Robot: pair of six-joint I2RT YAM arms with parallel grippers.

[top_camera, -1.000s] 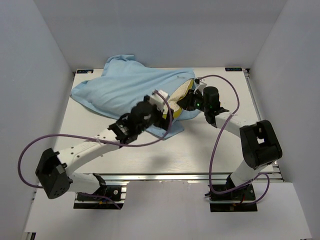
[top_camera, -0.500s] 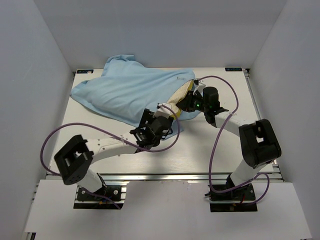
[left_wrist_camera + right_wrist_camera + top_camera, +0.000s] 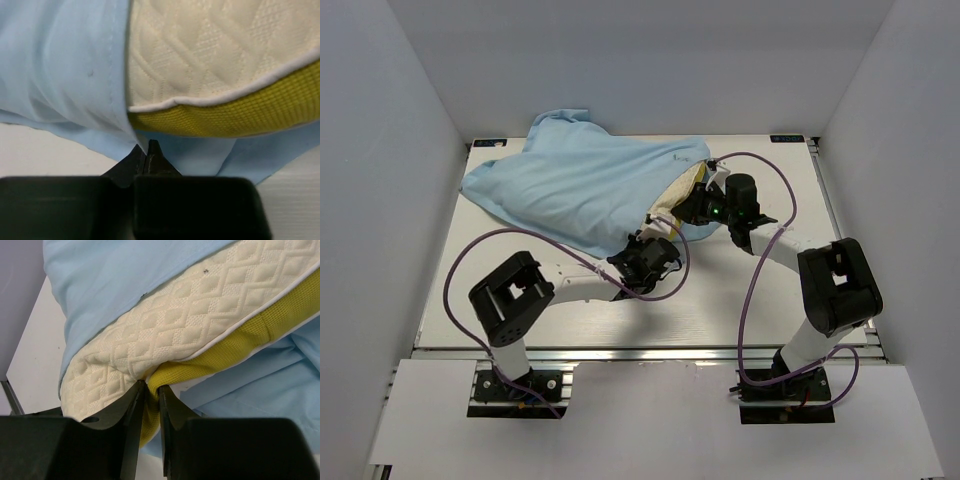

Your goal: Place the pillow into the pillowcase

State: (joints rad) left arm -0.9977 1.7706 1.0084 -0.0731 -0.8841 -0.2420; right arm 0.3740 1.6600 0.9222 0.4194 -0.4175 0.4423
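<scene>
The light blue pillowcase (image 3: 575,185) lies spread over the back left of the table. The cream, dimpled pillow (image 3: 678,195) with its yellow band pokes out of the pillowcase's opening on the right. My left gripper (image 3: 655,247) sits low at the near edge of that opening. In the left wrist view the left gripper (image 3: 145,150) is shut, with the hem of the pillowcase (image 3: 60,65) nipped between its tips, just under the pillow (image 3: 210,50). My right gripper (image 3: 151,387) is shut on the yellow band of the pillow (image 3: 190,325), beside the pillowcase (image 3: 125,275).
The white table (image 3: 770,290) is walled in on three sides, with a metal rail (image 3: 650,352) along its near edge. Purple cables (image 3: 760,250) loop from both arms over the near half of the table.
My left arm has swung in and down to the near edge of the pillowcase's opening, and its gripper has gone from open to shut on the hem. The right arm has not moved.
</scene>
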